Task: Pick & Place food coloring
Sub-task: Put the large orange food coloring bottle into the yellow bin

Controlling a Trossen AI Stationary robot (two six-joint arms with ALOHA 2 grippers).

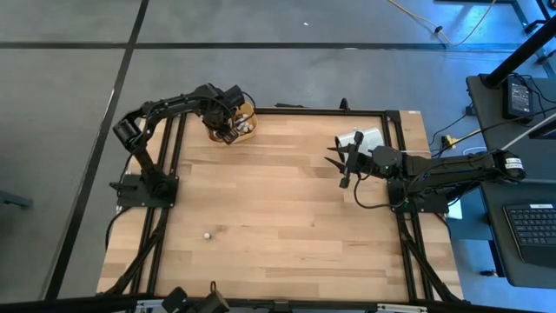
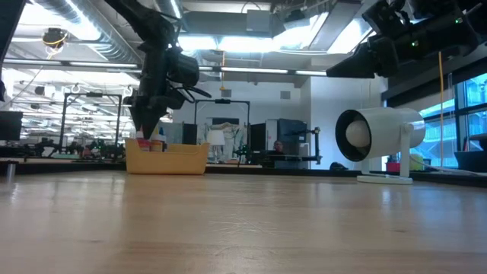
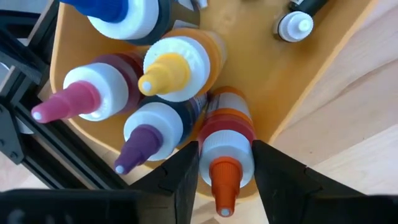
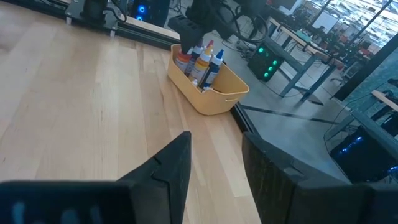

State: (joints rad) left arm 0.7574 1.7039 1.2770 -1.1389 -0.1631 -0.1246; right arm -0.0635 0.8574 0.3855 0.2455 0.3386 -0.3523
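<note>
From above, the pale wooden bench (image 1: 278, 209) carries a small yellow-orange plastic tray (image 1: 246, 111) at its far left corner, with the left gripper (image 1: 228, 132) reaching into it. The right gripper (image 1: 341, 161) hangs over the bench's right side, beside a large white cylinder (image 1: 363, 139). A tiny white object (image 1: 207, 234) lies alone on the near part of the bench.

At bench height, the left gripper (image 2: 146, 125) points down into the tray (image 2: 167, 158), and the white cylinder (image 2: 378, 137) stands on its base at the right.

The left wrist camera looks straight into the tray (image 3: 273, 81), where the food coloring bottles (image 3: 168, 93) stand packed together: caps of pink, yellow, purple, blue and orange. The left gripper (image 3: 225, 177) has its fingers on either side of the orange-capped bottle (image 3: 225, 149), touching its white collar, so it grips that bottle.

From the right wrist camera, the right gripper (image 4: 214, 165) has its fingers slightly apart with nothing between them, above bare wood. The tray (image 4: 214, 93) with the bottles (image 4: 202, 62) sits well apart from it at the bench's edge.
</note>
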